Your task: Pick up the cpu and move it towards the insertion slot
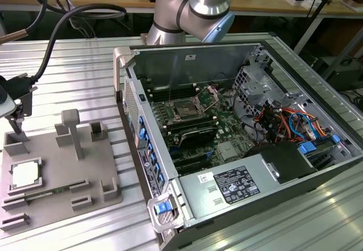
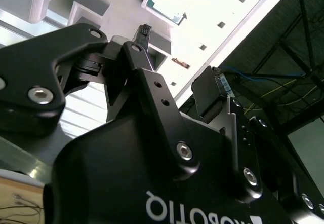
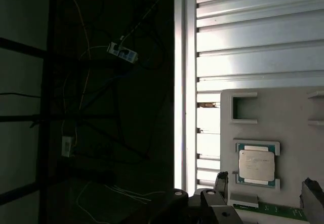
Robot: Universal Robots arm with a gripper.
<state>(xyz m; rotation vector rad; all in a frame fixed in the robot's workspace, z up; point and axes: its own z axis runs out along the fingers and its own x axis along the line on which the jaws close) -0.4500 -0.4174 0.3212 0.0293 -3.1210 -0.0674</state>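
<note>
With the gripper [image 3: 266,182] hovering spread and empty above the grey fixture plate [image 1: 57,168], where the cpu [image 3: 257,164] lies flat in its recess [image 3: 257,144], an off-centre descent could jam a finger on the recess walls or tip the chip.

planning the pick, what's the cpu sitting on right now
The cpu lies flat in a framed recess of the grey fixture plate, which rests on the ribbed metal table. The recess floor directly beneath the chip is covered and cannot be seen.
</note>
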